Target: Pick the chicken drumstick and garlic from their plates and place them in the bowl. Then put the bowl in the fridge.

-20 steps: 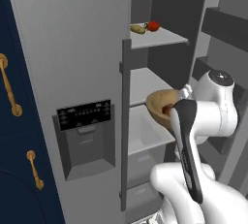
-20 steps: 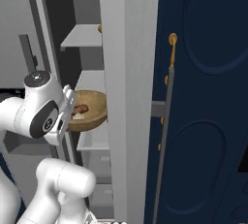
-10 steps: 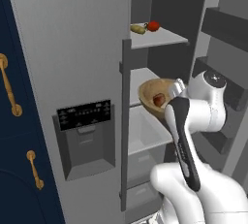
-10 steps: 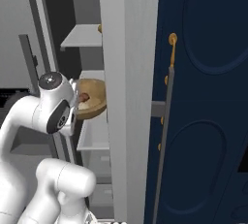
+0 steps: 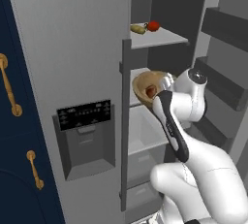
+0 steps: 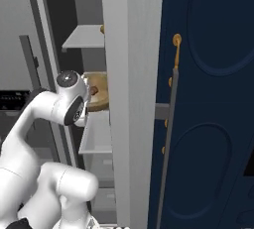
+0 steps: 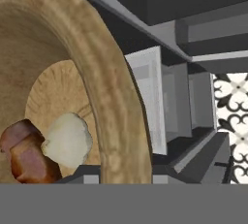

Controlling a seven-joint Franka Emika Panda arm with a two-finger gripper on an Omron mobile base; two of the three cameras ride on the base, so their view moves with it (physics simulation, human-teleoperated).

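No readable text, label, brand or number anywhere. Dark dispenser panel (image 5: 84, 115) on fridge door (image 5: 68, 48), at 9 o'clock from bowl (image 5: 145, 87), carries row of small pale marks, too blurred to read.

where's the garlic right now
The garlic lies inside the wooden bowl, touching the chicken drumstick in the hand view; the bowl is carried, tilted, at the open fridge's middle shelf.
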